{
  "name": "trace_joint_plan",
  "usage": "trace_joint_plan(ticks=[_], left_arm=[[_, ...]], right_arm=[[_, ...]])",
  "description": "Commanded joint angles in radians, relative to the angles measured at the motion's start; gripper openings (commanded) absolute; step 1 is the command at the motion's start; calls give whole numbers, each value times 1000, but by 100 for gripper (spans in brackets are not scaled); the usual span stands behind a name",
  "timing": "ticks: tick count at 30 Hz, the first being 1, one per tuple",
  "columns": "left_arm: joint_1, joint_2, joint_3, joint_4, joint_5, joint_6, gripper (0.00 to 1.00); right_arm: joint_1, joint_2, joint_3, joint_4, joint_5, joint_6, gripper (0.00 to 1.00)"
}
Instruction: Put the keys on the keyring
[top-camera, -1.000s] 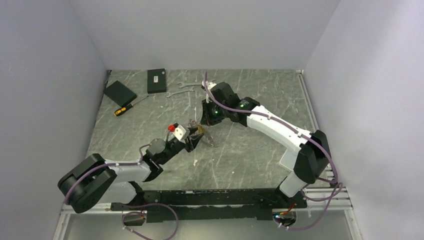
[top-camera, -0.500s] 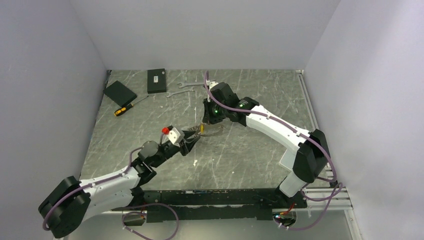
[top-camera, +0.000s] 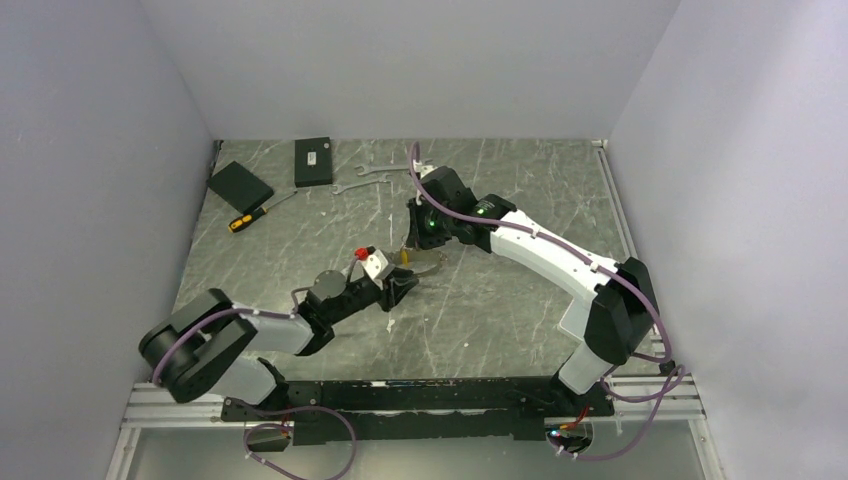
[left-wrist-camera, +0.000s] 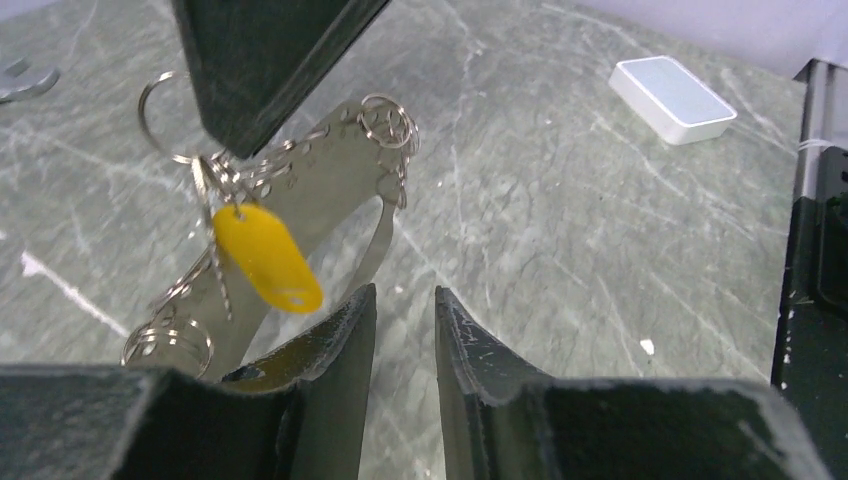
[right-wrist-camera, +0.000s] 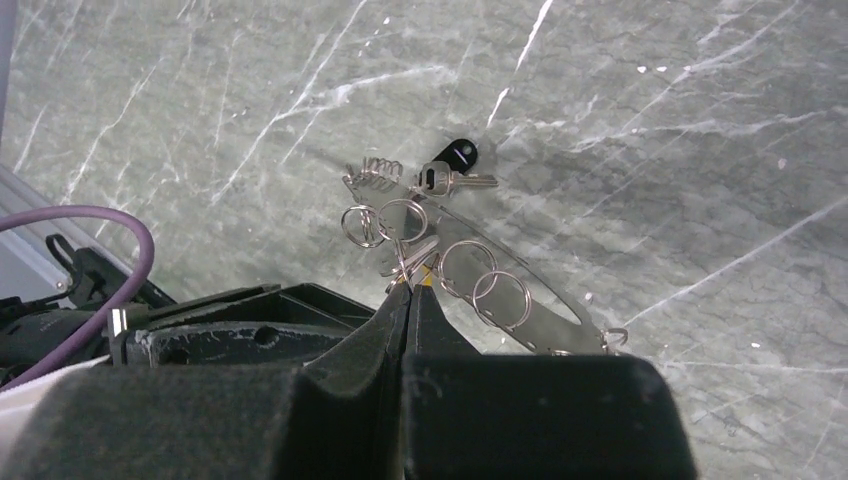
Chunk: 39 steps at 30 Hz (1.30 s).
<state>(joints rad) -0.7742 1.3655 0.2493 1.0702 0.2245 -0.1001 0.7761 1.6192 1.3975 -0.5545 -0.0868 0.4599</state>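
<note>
The right pincer (right-wrist-camera: 408, 292) is pressed fully closed on the keyring (right-wrist-camera: 556, 308), gripping it at a cluster of small split rings and holding it above the surface (top-camera: 500, 300). The keyring is a flat, silvery band bent into a long loop, with more small split rings threaded along its edge. A yellow tag (left-wrist-camera: 265, 258) hangs from the gripped cluster, just below the right pincer's tip. A silver key (right-wrist-camera: 452, 160) beside a black tag sits at the loop's far end; whether it is attached cannot be told.

The left pincer (left-wrist-camera: 405, 298) is close beneath the keyring, its fingers (left-wrist-camera: 338, 322) parted by a narrow gap with nothing between them. The band's lower edge passes just behind the left finger.

Seen from above, both pincers meet near the middle of the surface. Farther back lie two silver wrenches (top-camera: 375, 172), two black boxes (top-camera: 313, 161) and a screwdriver (top-camera: 258, 213) with a yellow and black handle.
</note>
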Motion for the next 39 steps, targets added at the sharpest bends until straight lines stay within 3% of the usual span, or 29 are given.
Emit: trace_joint_plan(ticks=[1, 9, 13, 17, 28, 34, 39], left_arm=[[-4, 91, 42, 215, 57, -39, 33], [-5, 223, 40, 283, 10, -43, 34], [-5, 343, 25, 463, -11, -73, 34], [-12, 406, 54, 484, 0, -88, 35], [-20, 358, 73, 486, -92, -50, 37], [-20, 346, 71, 485, -155, -66, 50], [-28, 354, 89, 486, -148, -67, 52]], right_arm=[[3, -14, 3, 3, 72, 48, 0], [-1, 39, -72, 0, 122, 71, 0], [-1, 59, -65, -11, 115, 81, 0], [-4, 47, -52, -21, 129, 77, 0], [-10, -17, -52, -48, 106, 73, 0], [-14, -57, -52, -55, 107, 67, 0], [-14, -76, -69, -33, 69, 69, 0]])
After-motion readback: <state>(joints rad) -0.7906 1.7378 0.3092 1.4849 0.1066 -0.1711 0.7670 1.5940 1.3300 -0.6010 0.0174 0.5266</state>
